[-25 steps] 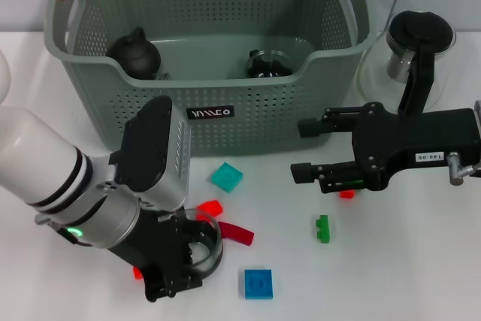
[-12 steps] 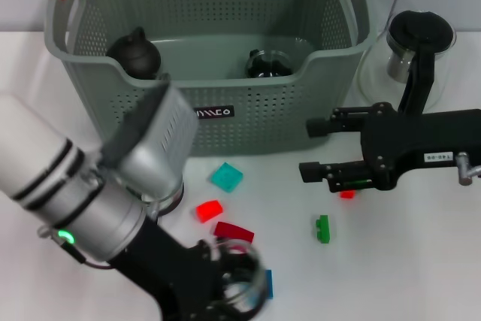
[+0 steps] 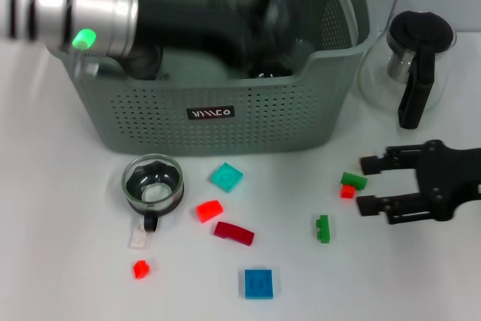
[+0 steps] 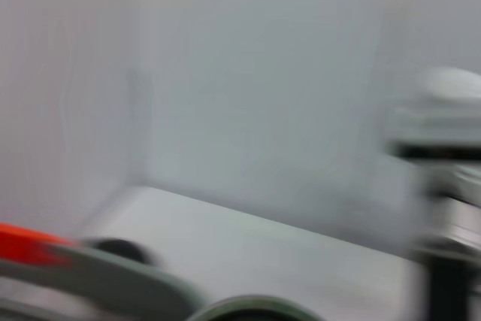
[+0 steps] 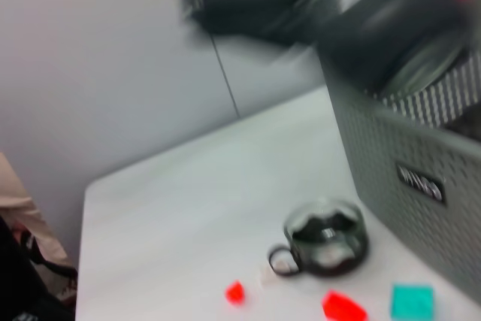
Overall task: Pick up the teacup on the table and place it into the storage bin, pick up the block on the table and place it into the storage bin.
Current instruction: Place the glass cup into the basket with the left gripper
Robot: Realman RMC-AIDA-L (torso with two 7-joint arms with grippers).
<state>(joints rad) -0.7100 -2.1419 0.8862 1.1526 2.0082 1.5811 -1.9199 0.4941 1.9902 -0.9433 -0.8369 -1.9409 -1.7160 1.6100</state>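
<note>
I see a white bench with the bin standing at its far middle, a grey-green perforated basket with orange-red handles and a small black label on its near wall. Inside it I make out a dark round object at the left and a dark glass item near the centre, both partly hidden. My left arm reaches across the bin from the left, blurred; its left hand hangs over the bin's interior and I cannot tell whether the fingers are apart or together.

One teacup sits on the bench just near of the bin's left front corner, clear glass with a dark handle pointing toward me. A glass pot with a black lid and handle stands to the right of the bin.

Loose blocks lie near of the bin: one teal block, one blue block, two green blocks, a small clear piece beside the cup handle, and about four red ones, including a dark red bar.

My right hand hovers low at the right edge, fingers apart and empty, its tips just beside the right-hand green block and a small red block.

A plain pale wall stands behind the bench.
</note>
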